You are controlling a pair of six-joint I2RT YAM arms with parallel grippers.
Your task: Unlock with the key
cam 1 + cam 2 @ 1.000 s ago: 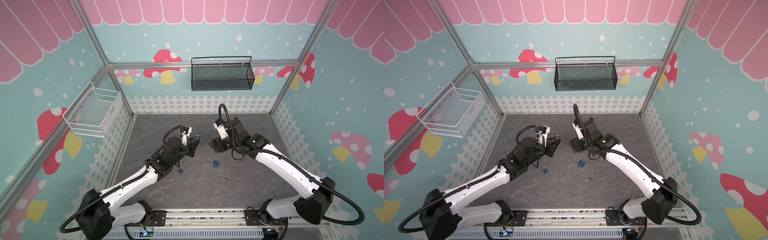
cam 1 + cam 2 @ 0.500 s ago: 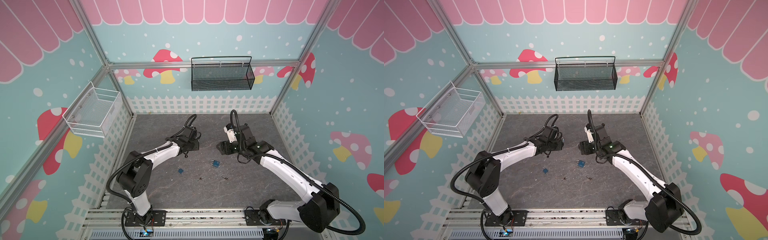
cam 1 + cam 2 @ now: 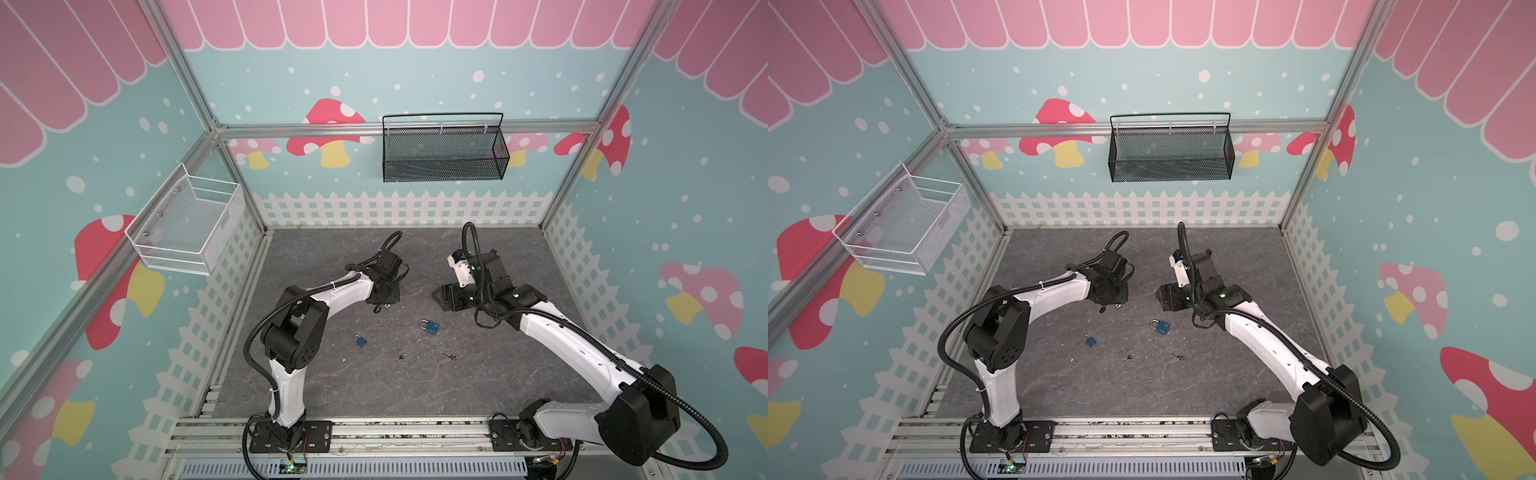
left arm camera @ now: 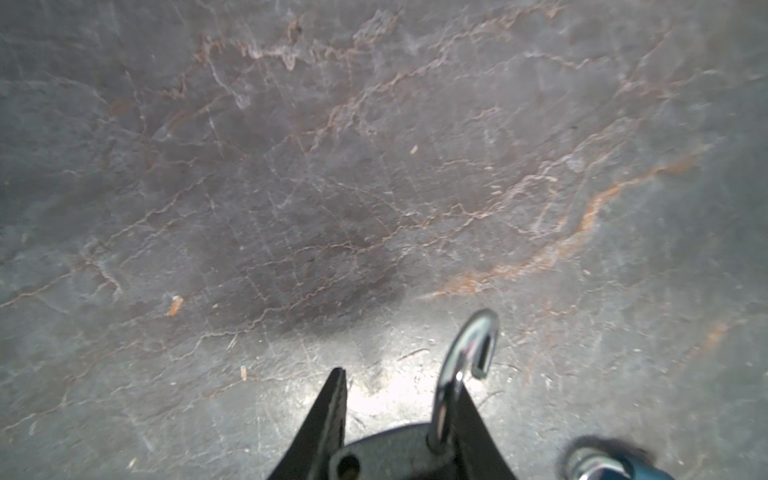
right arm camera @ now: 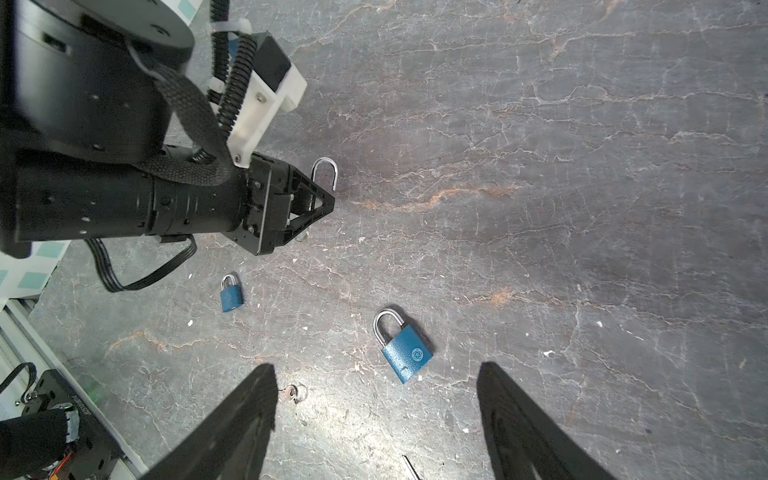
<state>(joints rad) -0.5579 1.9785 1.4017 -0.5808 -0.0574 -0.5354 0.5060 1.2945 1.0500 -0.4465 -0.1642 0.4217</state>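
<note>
The left end effector (image 4: 399, 380) is clenched on a dark padlock (image 4: 390, 446), held low over the back of the tabletop (image 3: 374, 395). Its shackle (image 4: 455, 353) juts out in front and looks sprung, with one leg free. The right end effector (image 5: 376, 365) hangs released, jaws wide, above the larger blue padlock (image 5: 407, 353). A smaller blue padlock (image 5: 231, 296), a key (image 5: 293, 392) and a second key (image 3: 450, 355) lie loose nearby. For the next lock, it seems best to pin the body flat, pinch a key by its head and leave the blade projecting.
</note>
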